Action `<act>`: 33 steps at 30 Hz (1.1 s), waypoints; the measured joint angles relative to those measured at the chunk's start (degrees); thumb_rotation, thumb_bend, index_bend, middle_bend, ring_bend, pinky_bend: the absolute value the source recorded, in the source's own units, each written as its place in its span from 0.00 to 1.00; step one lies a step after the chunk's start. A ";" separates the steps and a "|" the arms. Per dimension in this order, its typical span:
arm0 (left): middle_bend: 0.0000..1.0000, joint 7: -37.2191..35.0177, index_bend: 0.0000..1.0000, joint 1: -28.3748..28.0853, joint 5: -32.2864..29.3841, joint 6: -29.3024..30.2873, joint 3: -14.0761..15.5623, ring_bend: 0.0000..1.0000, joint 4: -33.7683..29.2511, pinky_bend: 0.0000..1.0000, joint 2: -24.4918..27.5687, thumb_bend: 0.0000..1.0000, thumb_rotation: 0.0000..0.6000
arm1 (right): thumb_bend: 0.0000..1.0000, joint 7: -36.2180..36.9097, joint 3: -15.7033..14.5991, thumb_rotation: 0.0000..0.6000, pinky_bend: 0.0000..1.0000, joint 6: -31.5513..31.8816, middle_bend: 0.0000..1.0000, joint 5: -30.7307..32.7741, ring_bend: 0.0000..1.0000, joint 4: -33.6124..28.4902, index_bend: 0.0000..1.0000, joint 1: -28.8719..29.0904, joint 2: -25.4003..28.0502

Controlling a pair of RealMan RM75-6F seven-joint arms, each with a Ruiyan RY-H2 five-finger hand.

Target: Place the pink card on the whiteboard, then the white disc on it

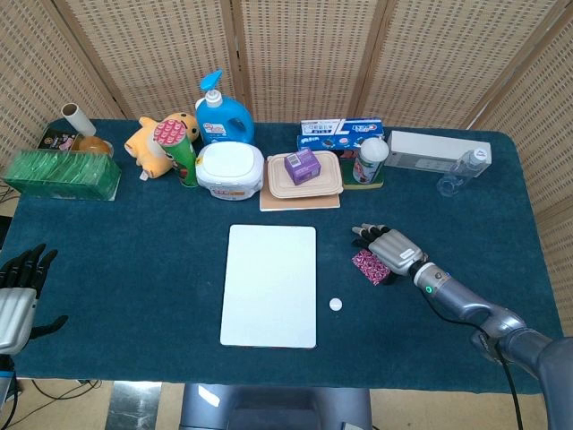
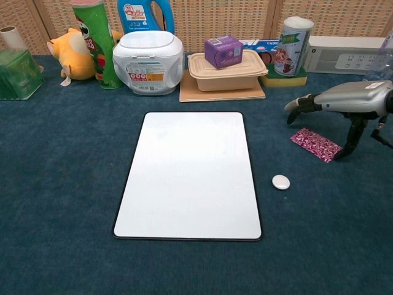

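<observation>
The right hand [image 2: 344,101], released with fingers spread, hovered over the pink card [image 2: 315,144] at the whiteboard's [image 1: 269,285] three o'clock, apparently poised to grasp it.

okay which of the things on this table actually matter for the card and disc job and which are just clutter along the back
Job things:
pink card, under the right hand, which hovers open
white disc, on the cloth beside the whiteboard

Clutter:
green bin
plush toy
chip can
detergent bottle
wipes tub
purple box on a lunch box
white case
</observation>
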 measured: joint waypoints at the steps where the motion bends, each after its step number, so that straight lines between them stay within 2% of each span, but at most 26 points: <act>1: 0.00 -0.03 0.00 0.01 0.03 0.03 0.01 0.00 0.00 0.07 0.01 0.08 1.00 | 0.11 0.01 -0.04 1.00 0.15 -0.06 0.06 0.08 0.03 0.20 0.17 0.03 -0.16; 10: 0.00 -0.27 0.00 0.05 0.17 0.10 0.08 0.00 0.05 0.08 0.04 0.08 1.00 | 0.11 0.78 -0.38 1.00 0.15 0.19 0.06 0.41 0.03 1.40 0.19 0.29 -1.29; 20: 0.00 0.13 0.00 -0.01 0.11 0.00 0.11 0.00 0.03 0.07 -0.12 0.08 1.00 | 0.14 1.75 -0.83 1.00 0.15 -0.08 0.06 0.69 0.03 1.59 0.26 0.58 -1.53; 27: 0.00 0.09 0.00 -0.01 0.15 0.01 0.14 0.00 0.04 0.07 -0.10 0.08 1.00 | 0.15 2.18 -1.05 1.00 0.16 -0.33 0.07 1.06 0.03 1.71 0.35 0.53 -1.77; 33: 0.00 0.04 0.00 0.04 0.23 0.12 0.17 0.00 0.01 0.07 -0.07 0.08 1.00 | 0.16 2.37 -1.11 1.00 0.16 -0.21 0.07 1.18 0.03 1.48 0.37 0.53 -1.82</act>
